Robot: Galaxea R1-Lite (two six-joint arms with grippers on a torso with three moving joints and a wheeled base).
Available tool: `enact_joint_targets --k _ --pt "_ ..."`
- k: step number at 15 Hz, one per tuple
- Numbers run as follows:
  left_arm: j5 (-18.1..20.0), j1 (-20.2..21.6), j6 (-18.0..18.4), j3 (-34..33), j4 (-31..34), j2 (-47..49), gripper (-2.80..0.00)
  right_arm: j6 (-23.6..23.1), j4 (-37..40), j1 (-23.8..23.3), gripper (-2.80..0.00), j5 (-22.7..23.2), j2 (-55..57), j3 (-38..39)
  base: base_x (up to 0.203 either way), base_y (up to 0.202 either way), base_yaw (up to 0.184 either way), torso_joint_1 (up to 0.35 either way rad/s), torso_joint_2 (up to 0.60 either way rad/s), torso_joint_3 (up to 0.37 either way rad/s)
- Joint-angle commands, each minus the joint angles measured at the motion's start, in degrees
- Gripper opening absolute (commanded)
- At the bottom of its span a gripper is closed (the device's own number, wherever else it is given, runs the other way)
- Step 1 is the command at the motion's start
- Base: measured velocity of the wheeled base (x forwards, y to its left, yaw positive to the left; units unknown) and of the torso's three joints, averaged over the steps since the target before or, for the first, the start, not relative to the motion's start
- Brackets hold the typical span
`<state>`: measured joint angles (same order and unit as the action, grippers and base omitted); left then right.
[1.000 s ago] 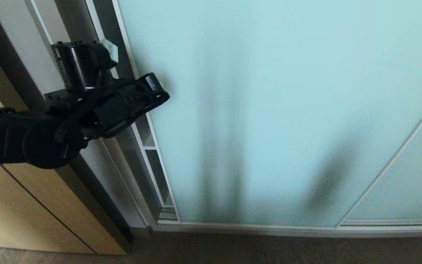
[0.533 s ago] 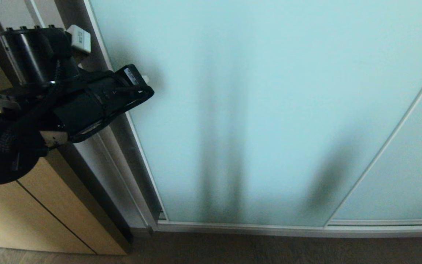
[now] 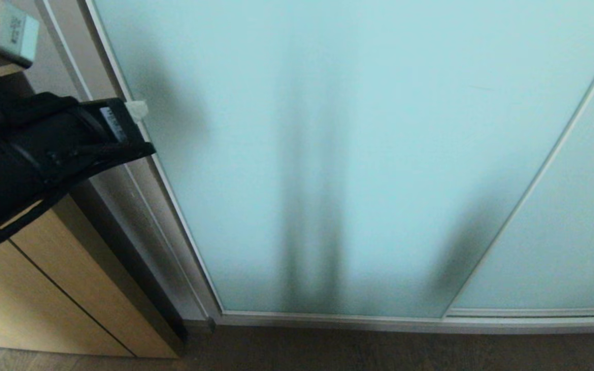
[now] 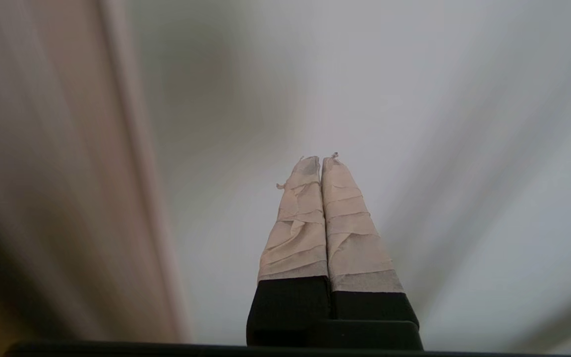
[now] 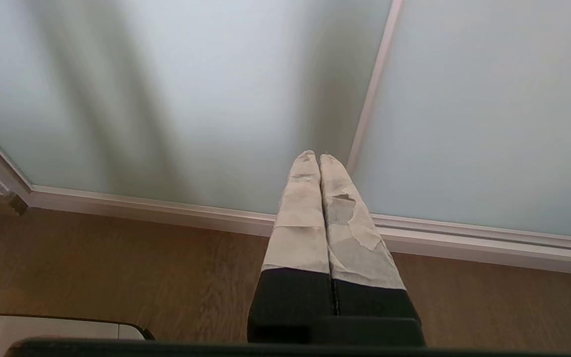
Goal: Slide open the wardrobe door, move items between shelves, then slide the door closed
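The sliding wardrobe door (image 3: 359, 154), pale aqua frosted glass in a thin silver frame, fills most of the head view and reaches the wardrobe's left side. My left gripper (image 3: 136, 110) is at the door's left frame edge, about mid-height. Its taped fingers (image 4: 310, 218) are pressed together with nothing between them, so the left gripper (image 4: 321, 158) is shut and pointing at the glass. My right gripper (image 5: 317, 156) is also shut and empty. It hangs low, pointing toward the door's bottom rail (image 5: 166, 210). The items and the shelves are hidden behind the door.
A light wood-grain door (image 3: 44, 293) with a dark groove stands left of the wardrobe. A second glass panel (image 3: 575, 232) overlaps at the right behind a curved silver divider. Wooden floor (image 3: 379, 353) runs along the bottom rail (image 3: 379, 322). My base's pale corner (image 5: 42, 329) is below the right gripper.
The door has slid left and covered the narrow gap where shelf edges showed. My left arm has moved left with the door's edge. The right arm has kept still.
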<state>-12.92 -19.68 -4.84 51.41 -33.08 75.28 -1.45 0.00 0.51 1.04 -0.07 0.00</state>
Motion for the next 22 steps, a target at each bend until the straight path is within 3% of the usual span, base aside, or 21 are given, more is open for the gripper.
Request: enact_joint_targets --k 1,5,12,15,17,20,22 --pt "-2.0 0.1 1.9 -7.3 -0.3 -11.5 -2.8 0.0 0.0 0.0 -2.8 0.0 -0.1 0.0 0.0 0.0 0.0 0.0 0.0 0.0" --pt "-4.6 6.5 3.1 -25.4 -0.4 -30.1 -2.8 0.0 0.0 0.0 -2.8 0.0 -0.1 0.0 0.0 0.0 0.0 0.0 0.0 0.0" --pt "3.0 16.2 3.0 -50.6 2.5 -58.4 -2.8 0.0 0.0 0.0 -2.8 0.0 -0.1 0.0 0.0 0.0 0.0 0.0 0.0 0.0" --pt "4.4 18.1 1.4 -51.4 10.8 -63.3 -2.8 0.0 0.0 0.0 -2.8 0.0 -0.1 0.0 0.0 0.0 0.0 0.0 0.0 0.0" --pt "7.7 19.1 4.4 -51.4 14.6 -67.7 -2.8 0.0 0.0 0.0 -2.8 0.0 -0.1 0.0 0.0 0.0 0.0 0.0 0.0 0.0" --pt "11.6 19.5 9.0 -51.3 31.2 -75.3 -2.8 0.0 0.0 0.0 -2.8 0.0 -0.1 0.0 0.0 0.0 0.0 0.0 0.0 0.0" --pt "14.5 19.7 10.6 -50.7 35.1 -75.1 -2.8 0.0 0.0 0.0 -2.8 0.0 -0.1 0.0 0.0 0.0 0.0 0.0 0.0 0.0"
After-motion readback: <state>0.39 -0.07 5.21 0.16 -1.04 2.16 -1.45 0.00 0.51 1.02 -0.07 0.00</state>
